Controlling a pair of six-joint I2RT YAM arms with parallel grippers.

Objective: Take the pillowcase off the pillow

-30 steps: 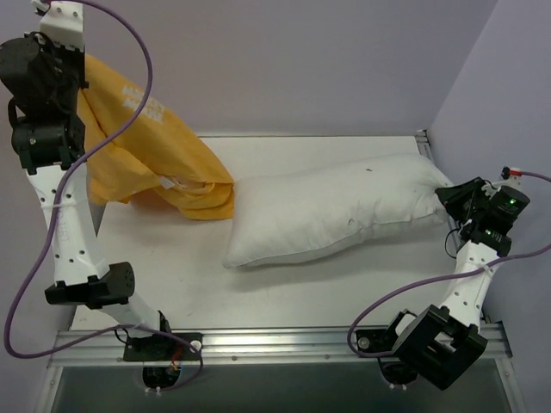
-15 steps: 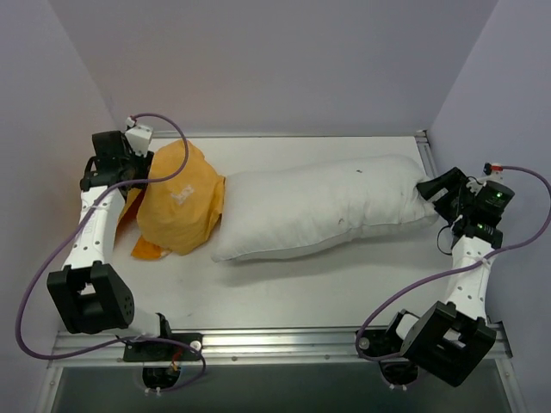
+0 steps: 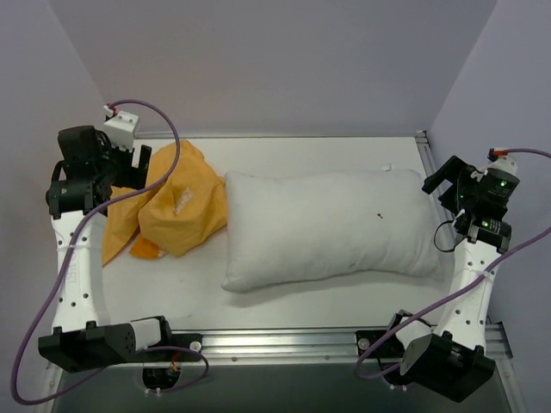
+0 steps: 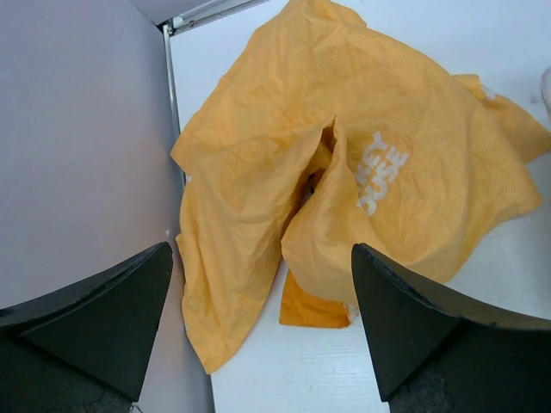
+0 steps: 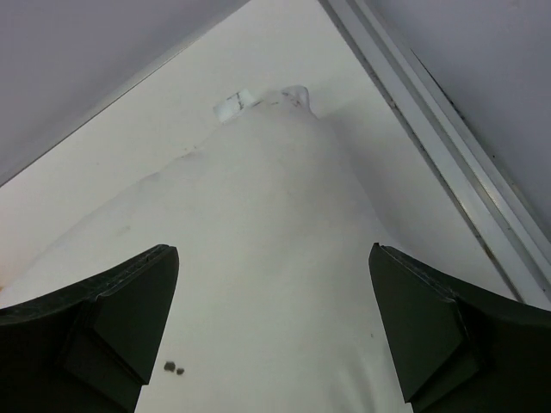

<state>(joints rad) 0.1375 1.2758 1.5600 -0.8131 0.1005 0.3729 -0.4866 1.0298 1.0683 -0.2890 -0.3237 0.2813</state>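
**Top external view.** My left pincer point(image 3: 136, 165) hangs with its jaws spread wide at the far left of the table point(image 3: 293, 297). The pillowcase point(image 3: 176, 211) lies crumpled in an orange-yellow heap just below and beside this pincer, toward the middle of the table. My right pincer point(image 3: 439, 181) stands at the far right, its jaws equally wide. The pillow point(image 3: 327, 228), white and plump, lies bare and flat between my two pincers. Its right end is near my right pincer, and its left end touches the pillowcase heap.

**Left wrist view.** The two dark fingers point(image 4: 103, 327) of my left pincer point(image 4: 261, 258) stand far apart and are closed on no cloth. The pillowcase point(image 4: 258, 163) lies ahead of and beneath them, folded on itself, with white printed letters showing on one fold. It rests against the wall point(image 4: 77, 129) on one side.

**Right wrist view.** My right pincer point(image 5: 271, 258) is wide open, a finger point(image 5: 103, 318) at each lower corner of the picture. The pillow point(image 5: 258, 215) fills the space ahead of it and below. A small white tag point(image 5: 232, 105) sits at the pillow's far corner, and dark specks point(image 5: 172, 368) mark the cloth near one finger. A metal rail point(image 5: 430, 112) runs past on the other side.
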